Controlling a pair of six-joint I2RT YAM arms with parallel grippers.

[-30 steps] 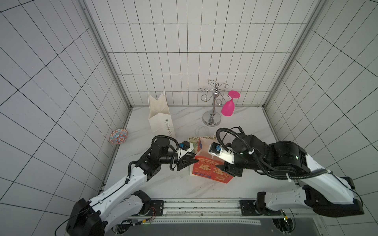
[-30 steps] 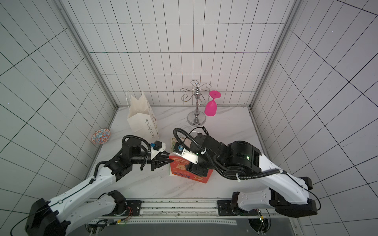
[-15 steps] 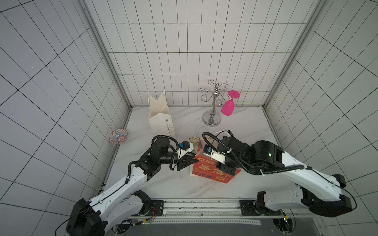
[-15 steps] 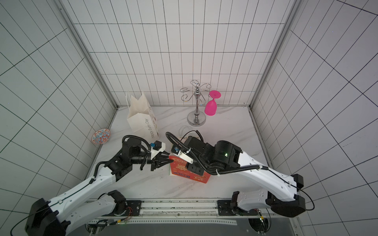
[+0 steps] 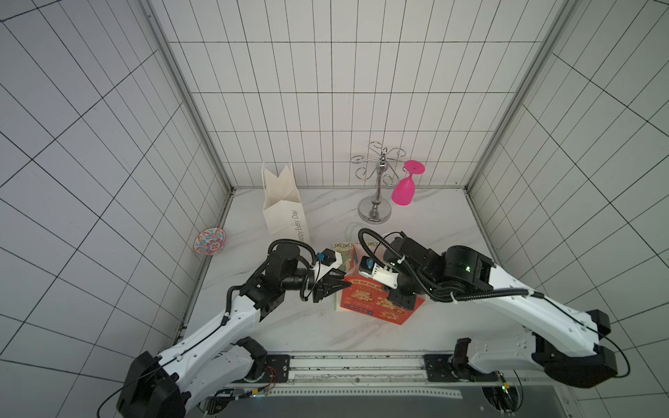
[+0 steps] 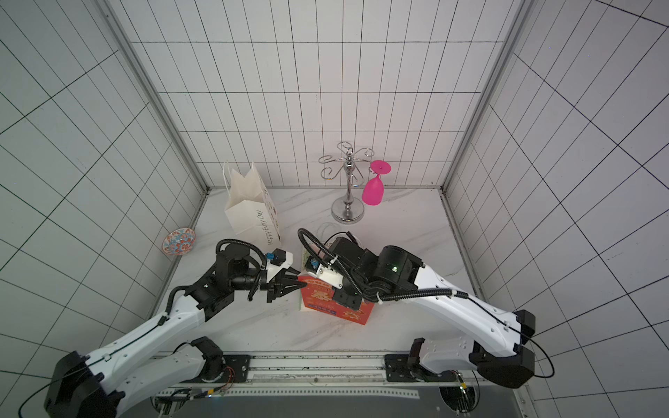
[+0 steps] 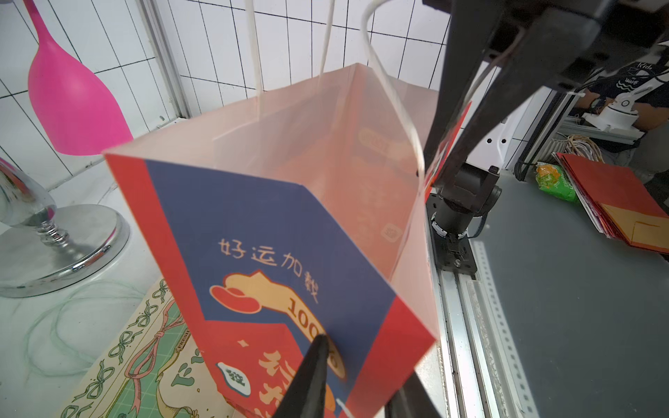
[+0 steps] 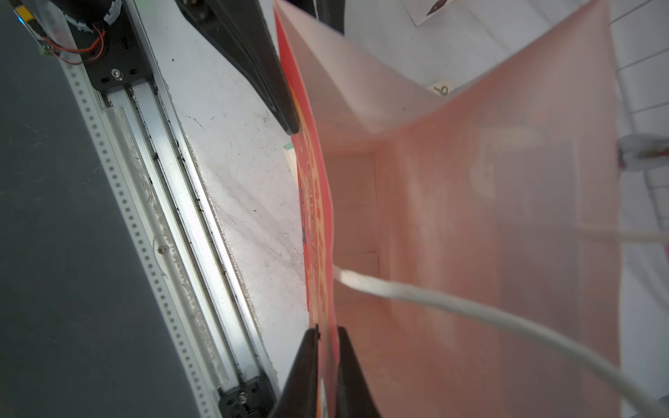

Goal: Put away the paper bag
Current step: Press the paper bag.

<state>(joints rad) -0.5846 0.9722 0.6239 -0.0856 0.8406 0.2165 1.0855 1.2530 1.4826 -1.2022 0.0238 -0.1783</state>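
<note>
One paper bag (image 5: 373,302): gripped open, not yet stowed.
Left claw (image 5: 342,286): pinching side.
Right claw (image 8: 327,331): pinching rim.

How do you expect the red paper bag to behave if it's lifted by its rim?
Probably floppy: the wall of the red paper bag bows where the right gripper pinches it. Likely light, since it looks empty inside. Standing open, it may tip if pushed.

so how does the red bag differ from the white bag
The red bag is brightly printed; the white bag is plain with one text line. The red bag's rim is pinched by the right end effector; the white bag stands untouched farther back. Both are upright and open.
</note>
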